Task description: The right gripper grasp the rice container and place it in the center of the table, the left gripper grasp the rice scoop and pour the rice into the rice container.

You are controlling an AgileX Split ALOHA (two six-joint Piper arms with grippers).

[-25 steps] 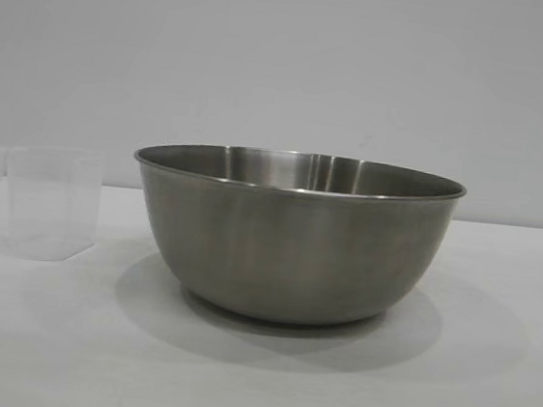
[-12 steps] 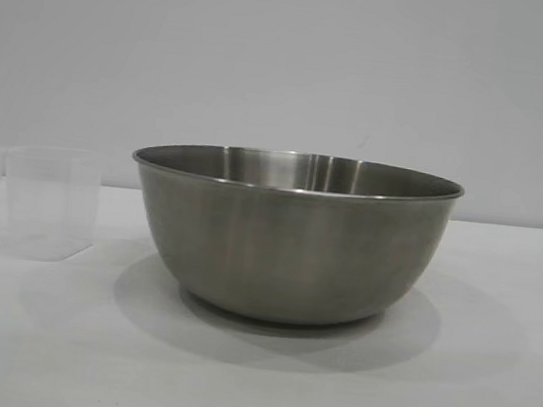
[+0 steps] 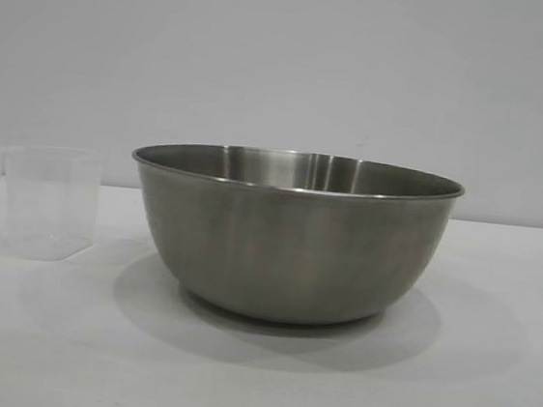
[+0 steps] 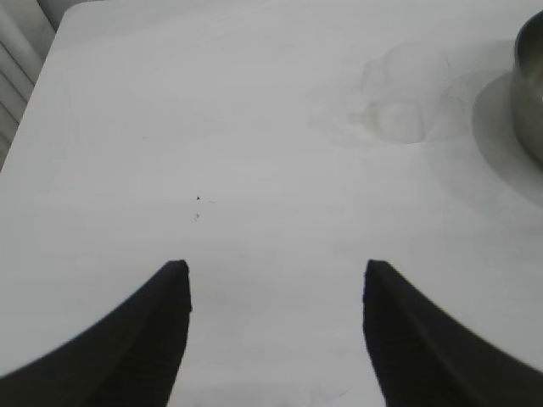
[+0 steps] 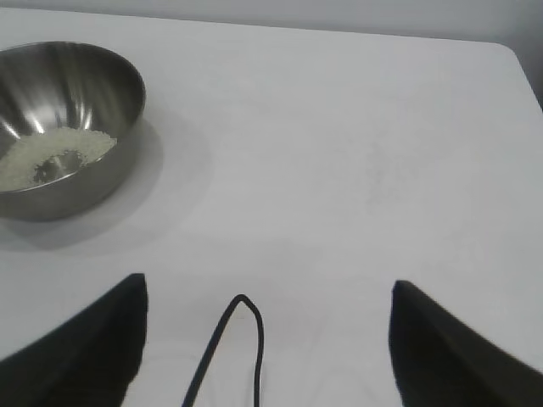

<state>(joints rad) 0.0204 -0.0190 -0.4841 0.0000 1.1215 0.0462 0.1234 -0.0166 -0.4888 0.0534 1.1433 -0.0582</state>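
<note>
The rice container [image 3: 292,235], a wide steel bowl, stands on the white table [image 3: 253,377] at the middle of the exterior view. A pale layer of rice [image 5: 51,157] lies in the rice container [image 5: 64,127]. The rice scoop [image 3: 46,201], a clear plastic cup, stands upright to the bowl's left and looks empty. My left gripper [image 4: 276,275] hangs open over bare table, well short of the rice scoop [image 4: 399,106], with the rice container's rim [image 4: 530,93] at the picture's edge. My right gripper [image 5: 267,292] is open too, away from the bowl, nothing between its fingers.
A thin black cable loop [image 5: 242,339] shows between the right fingers. The table's edge [image 4: 34,93] and a slatted wall lie beyond the left gripper. A plain grey wall [image 3: 287,59] stands behind the table.
</note>
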